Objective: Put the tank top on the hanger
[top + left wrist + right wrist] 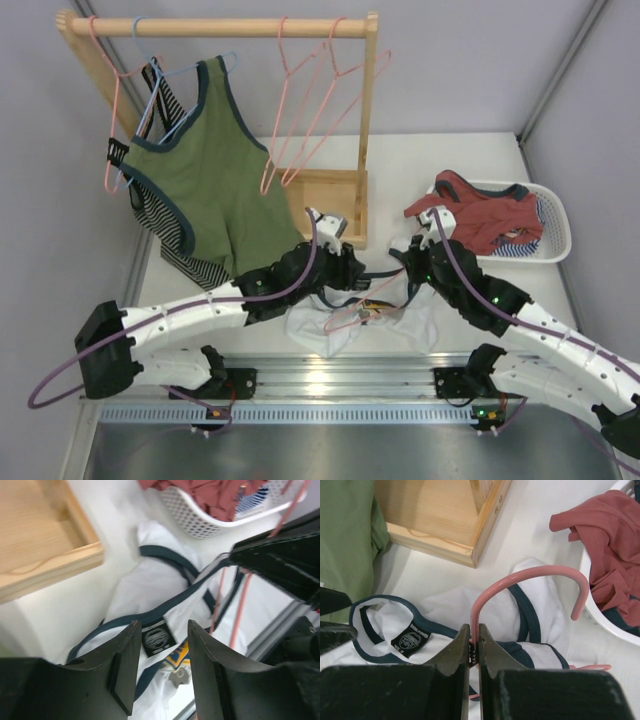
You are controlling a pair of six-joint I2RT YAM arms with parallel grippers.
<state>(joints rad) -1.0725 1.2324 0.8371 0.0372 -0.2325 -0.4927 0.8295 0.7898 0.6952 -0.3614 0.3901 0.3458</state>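
The white tank top (335, 335) with navy trim lies crumpled on the table's near edge between the two arms. It shows in the left wrist view (150, 582) and the right wrist view (445, 605), its black neck label up. A pink wire hanger (530, 572) stands over it, hook up. My right gripper (474, 640) is shut on the hanger's neck just below the hook. My left gripper (162, 627) is open and empty, hovering just above the neck label. The hanger's pink wires (239, 607) run down into the top by the right gripper. In the top view both grippers (375, 275) are apart over the top.
A wooden rack (325, 190) stands at the back, with an olive green tank top (210, 170), a striped garment, a light blue hanger (165, 110) and several pink hangers (310, 110). A white basket (562, 235) holding a red garment (485, 215) sits at the right.
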